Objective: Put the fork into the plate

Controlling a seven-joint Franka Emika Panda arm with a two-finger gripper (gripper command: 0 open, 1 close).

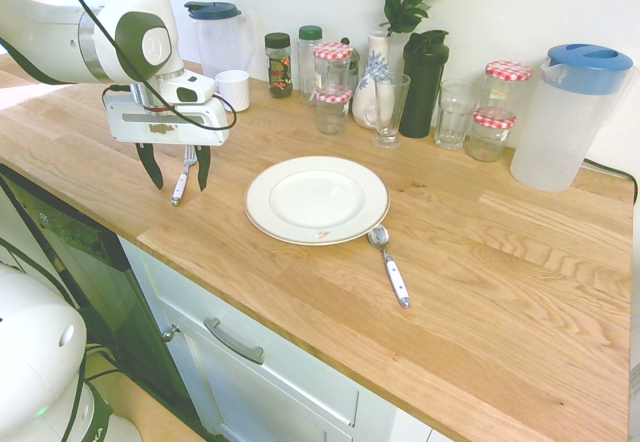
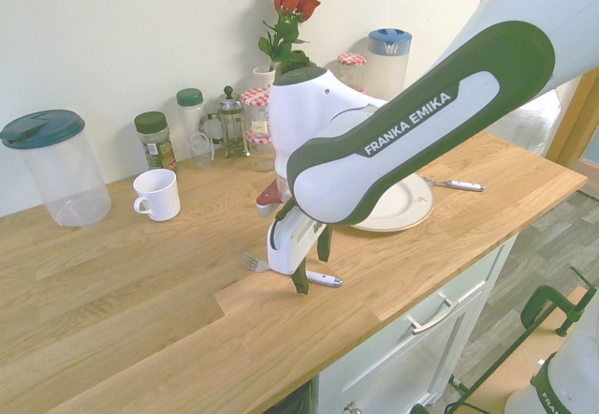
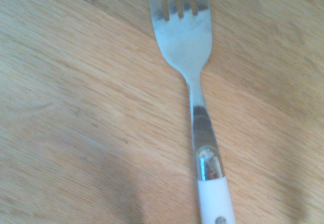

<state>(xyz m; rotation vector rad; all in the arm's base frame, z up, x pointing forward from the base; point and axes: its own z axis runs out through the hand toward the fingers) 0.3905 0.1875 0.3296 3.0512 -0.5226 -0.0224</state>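
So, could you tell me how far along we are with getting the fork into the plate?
The gripper is open, lined up over the fork, so the approach looks nearly done. Nothing is in hand: the fork lies on the counter. Left are gripping it, lifting it and setting it in the plate.

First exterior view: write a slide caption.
The open gripper hovers at the white-handled fork on the wooden counter, beside the plate.

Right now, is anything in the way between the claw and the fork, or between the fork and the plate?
Nothing I can see. The open claw hovers over the fork, and only bare wood lies between the fork and the plate.
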